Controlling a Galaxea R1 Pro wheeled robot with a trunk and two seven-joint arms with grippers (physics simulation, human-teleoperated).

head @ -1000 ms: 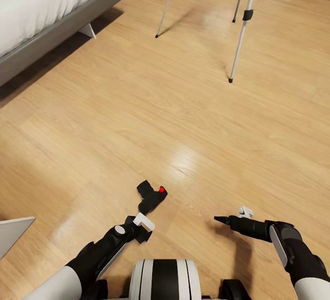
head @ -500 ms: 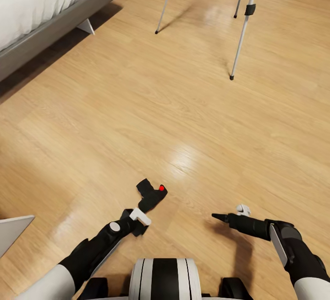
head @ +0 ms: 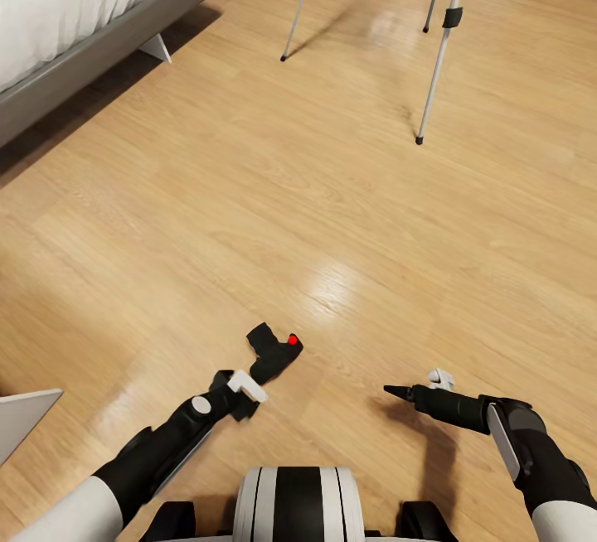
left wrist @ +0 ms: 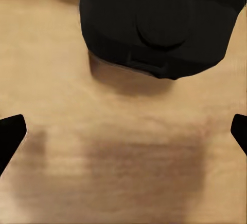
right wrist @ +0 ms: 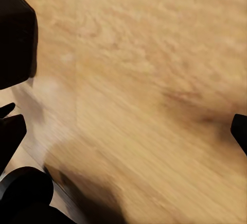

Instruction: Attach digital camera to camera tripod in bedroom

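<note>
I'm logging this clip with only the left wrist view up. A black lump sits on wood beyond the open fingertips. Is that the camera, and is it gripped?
Observer: It's the camera, lying loose on the floor just ahead of the left gripper, red button up.
Operator: Where's the tripod?
Observer: The tripod stands farther ahead, to the right of the bed.
Operator: And the other arm?
Observer: The right gripper hangs open and empty, to the right of the camera.
</note>
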